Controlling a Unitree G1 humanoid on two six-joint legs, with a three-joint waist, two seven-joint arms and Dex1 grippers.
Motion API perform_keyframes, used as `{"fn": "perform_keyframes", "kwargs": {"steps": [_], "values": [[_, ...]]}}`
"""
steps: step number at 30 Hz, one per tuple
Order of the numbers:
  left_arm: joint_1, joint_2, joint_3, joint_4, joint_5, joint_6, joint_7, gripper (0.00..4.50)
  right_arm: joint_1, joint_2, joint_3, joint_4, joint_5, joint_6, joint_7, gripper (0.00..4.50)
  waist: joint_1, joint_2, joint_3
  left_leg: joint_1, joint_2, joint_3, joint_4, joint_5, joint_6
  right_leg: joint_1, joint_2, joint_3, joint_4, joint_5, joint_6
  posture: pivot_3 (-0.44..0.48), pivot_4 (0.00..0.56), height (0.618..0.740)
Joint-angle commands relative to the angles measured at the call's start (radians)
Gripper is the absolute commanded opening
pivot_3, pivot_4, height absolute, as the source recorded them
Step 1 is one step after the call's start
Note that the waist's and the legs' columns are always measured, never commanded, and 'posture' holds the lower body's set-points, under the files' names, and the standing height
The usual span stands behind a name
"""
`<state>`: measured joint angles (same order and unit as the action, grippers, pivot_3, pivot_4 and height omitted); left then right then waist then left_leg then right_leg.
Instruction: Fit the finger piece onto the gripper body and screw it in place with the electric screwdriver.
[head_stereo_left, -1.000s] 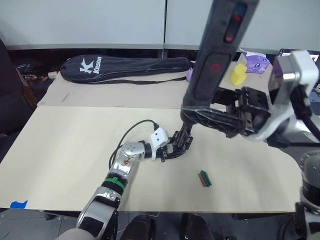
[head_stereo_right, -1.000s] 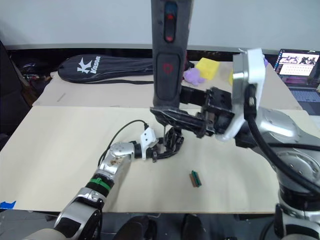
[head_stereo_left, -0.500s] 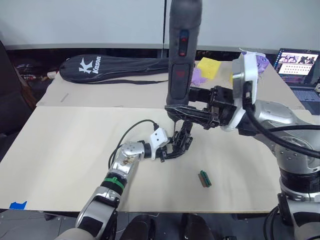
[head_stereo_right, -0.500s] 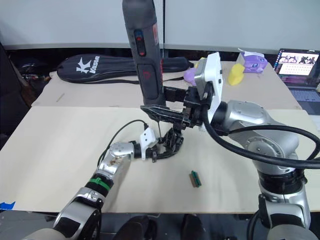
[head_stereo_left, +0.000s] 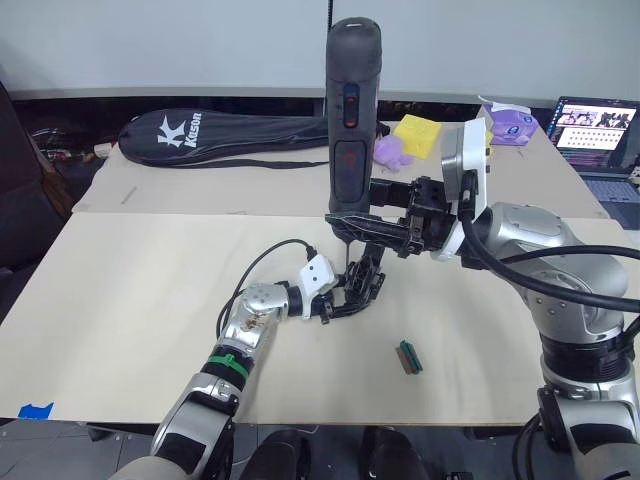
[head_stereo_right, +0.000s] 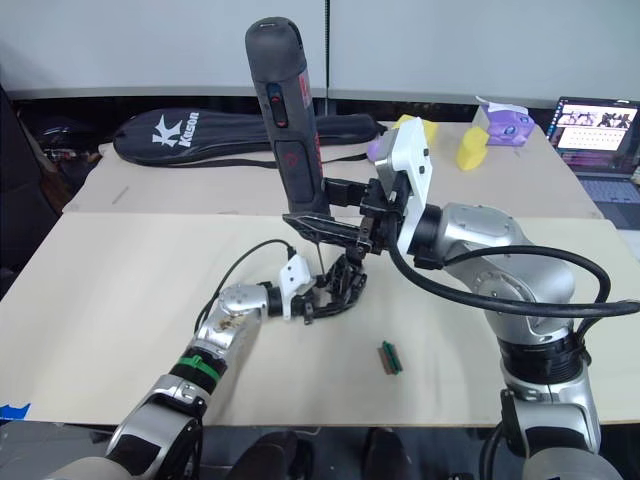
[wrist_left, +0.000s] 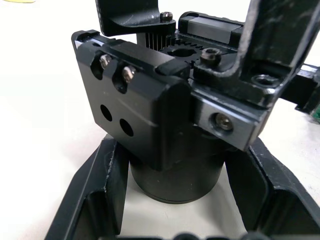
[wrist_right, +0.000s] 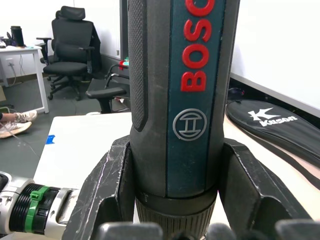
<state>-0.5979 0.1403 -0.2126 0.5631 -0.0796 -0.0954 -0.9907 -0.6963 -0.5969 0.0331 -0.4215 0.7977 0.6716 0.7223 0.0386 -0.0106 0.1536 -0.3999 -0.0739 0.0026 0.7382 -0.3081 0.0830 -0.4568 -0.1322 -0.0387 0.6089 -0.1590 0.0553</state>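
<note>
The gripper body (head_stereo_left: 358, 285) is a small black assembly resting on the tan board. My left gripper (head_stereo_left: 345, 298) is shut on its round base (wrist_left: 175, 175), with one finger on each side. My right gripper (head_stereo_left: 378, 228) is shut on the lower barrel of the electric screwdriver (head_stereo_left: 348, 120). The tool stands nearly upright, and its thin bit (head_stereo_right: 318, 258) points down onto the top of the gripper body. The right wrist view shows the fingers (wrist_right: 107, 185) clamping the barrel. I cannot tell the finger piece apart from the body's other black parts.
A small green block (head_stereo_left: 410, 357) lies on the board right of the gripper body. A black racket bag (head_stereo_left: 250, 135) lies along the back. Yellow and purple items (head_stereo_left: 415, 135), a purple-and-white box (head_stereo_left: 512, 115) and a laptop (head_stereo_left: 595, 125) sit at the back right.
My right arm has carried the screwdriver away from the camera and stood it more upright over the gripper body. The left gripper and the gripper body have stayed put.
</note>
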Motion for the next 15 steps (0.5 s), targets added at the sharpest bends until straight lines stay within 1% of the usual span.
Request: {"fn": "perform_keyframes", "kwargs": {"steps": [1,15], "values": [[-0.002,-0.004,-0.006,-0.012,-0.001,0.007,0.009,2.29,-0.004,0.011,-0.022,-0.023,-0.018,-0.045,0.017,1.91,0.0,0.0,0.0,0.0,0.0,0.0,0.0,0.0,0.0,0.0,0.0,0.0,0.0,0.0,0.0,0.0,0.15,0.723],[-0.001,-0.001,-0.005,-0.019,-0.003,0.009,0.01,2.29,-0.002,0.044,-0.019,-0.016,-0.083,-0.041,0.052,1.91,0.0,0.0,0.0,0.0,0.0,0.0,0.0,0.0,0.0,0.0,0.0,0.0,0.0,0.0,0.0,0.0,0.15,0.723]]}}
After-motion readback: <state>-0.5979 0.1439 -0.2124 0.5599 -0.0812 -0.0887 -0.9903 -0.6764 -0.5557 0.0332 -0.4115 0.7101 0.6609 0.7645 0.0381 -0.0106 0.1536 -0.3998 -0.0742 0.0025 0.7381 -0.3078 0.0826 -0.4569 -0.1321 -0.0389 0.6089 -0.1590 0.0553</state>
